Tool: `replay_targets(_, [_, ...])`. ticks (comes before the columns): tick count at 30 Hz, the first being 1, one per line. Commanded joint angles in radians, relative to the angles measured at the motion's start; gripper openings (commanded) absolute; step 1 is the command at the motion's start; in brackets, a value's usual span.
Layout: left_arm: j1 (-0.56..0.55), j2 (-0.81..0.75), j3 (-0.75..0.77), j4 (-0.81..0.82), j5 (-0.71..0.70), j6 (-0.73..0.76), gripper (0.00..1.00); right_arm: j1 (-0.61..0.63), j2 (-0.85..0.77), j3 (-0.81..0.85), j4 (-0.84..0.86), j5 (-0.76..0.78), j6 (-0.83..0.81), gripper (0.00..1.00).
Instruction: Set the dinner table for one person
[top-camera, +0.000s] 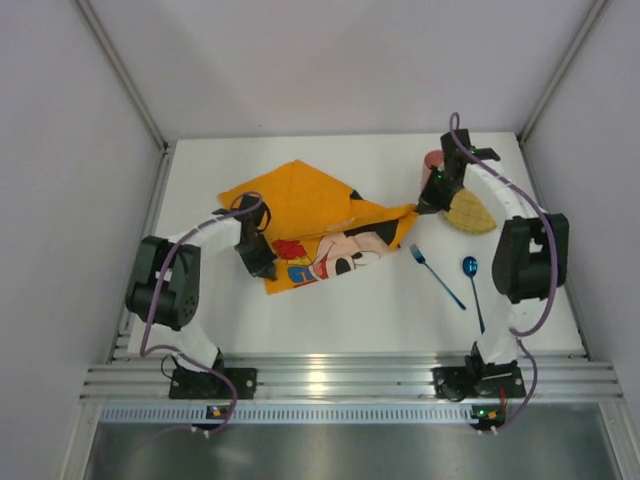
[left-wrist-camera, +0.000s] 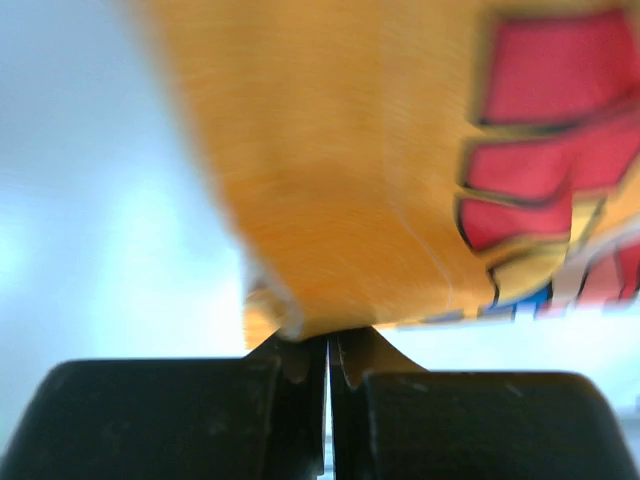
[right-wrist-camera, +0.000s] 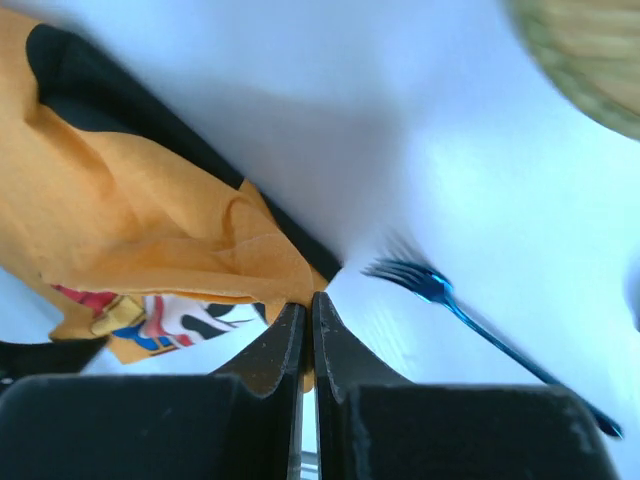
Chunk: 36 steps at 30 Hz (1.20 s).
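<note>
While left pincer and right pincer clench the cloth, dinner table lies below.

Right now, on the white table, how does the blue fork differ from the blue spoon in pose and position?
The fork lies diagonally, its tines pointing toward the orange cloth; the spoon lies almost straight, its bowl at the far end. The fork is further left, nearer the cloth; the spoon lies close beside the right arm. Both are shiny blue and lie flat on the white table, not touching each other.
</note>
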Motion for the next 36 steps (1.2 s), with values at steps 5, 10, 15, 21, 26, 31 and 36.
replay_targets(5, [0.190,0.051,0.259,-0.256,-0.250,0.167,0.00,-0.079,-0.302,-0.328,-0.108,0.034,-0.027,0.00])
replay_targets(10, [0.213,0.025,0.253,-0.281,-0.261,0.160,0.00,-0.079,-0.391,-0.524,-0.048,-0.003,-0.059,0.00])
replay_targets(15, [0.198,-0.073,0.172,-0.276,-0.208,0.118,0.10,-0.078,-0.385,-0.564,-0.005,0.028,-0.089,0.00])
replay_targets(21, [0.150,-0.185,0.019,-0.235,-0.205,0.051,0.40,-0.078,-0.365,-0.489,-0.013,0.034,-0.092,0.00])
replay_targets(26, [0.147,-0.171,-0.085,-0.124,-0.103,0.043,0.41,-0.078,-0.345,-0.438,-0.037,0.036,-0.101,0.00])
replay_targets(31, [0.118,-0.090,-0.100,-0.081,-0.154,0.052,0.38,-0.078,-0.346,-0.434,-0.053,0.051,-0.104,0.00])
replay_targets(36, [0.118,-0.054,-0.074,-0.035,-0.189,0.062,0.35,-0.078,-0.349,-0.437,-0.060,0.058,-0.101,0.00])
